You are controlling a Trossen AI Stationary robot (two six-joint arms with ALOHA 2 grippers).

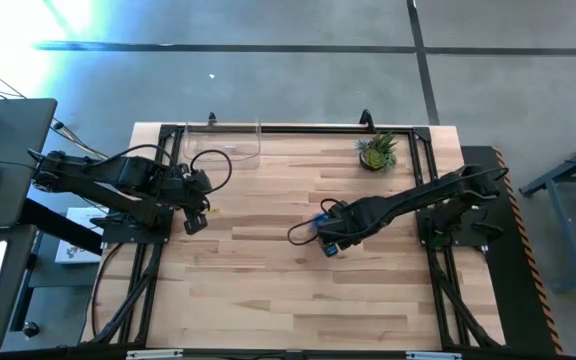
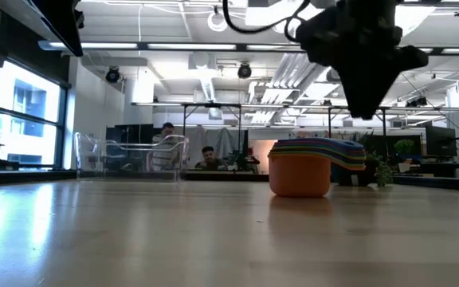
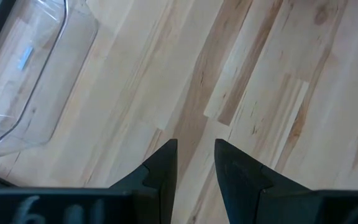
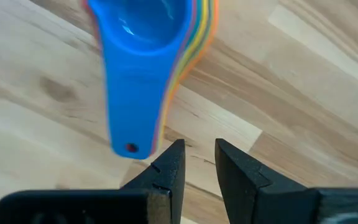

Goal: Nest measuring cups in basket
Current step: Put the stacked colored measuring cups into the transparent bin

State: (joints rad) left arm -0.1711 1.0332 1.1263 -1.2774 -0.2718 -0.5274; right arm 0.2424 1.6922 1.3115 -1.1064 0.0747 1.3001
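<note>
Pale wooden table (image 1: 268,290), bare across most of its planks. Clear plastic basket (image 1: 220,140) at the far edge toward the left arm's side, holding no cups yet, so the delivery itself judged not begun. Small potted plant (image 1: 377,151) at the far edge on the right, well clear of the work. Left gripper (image 3: 195,163) parked above bare boards near the basket, fingers a narrow gap apart and gripping nothing; apparently waiting. Right gripper (image 4: 197,163) hovering over mid-table just beside the stack, fingers likewise a slim gap apart with nothing between them, lined up near the handle tips, probably because the bundled flat handles offer the easiest pinch. Measuring cups (image 4: 148,37) already nested into one stack standing on the table well apart from the basket: blue on top, an orange bowl outermost at the bottom in the low view, other coloured rims fanned between.
</note>
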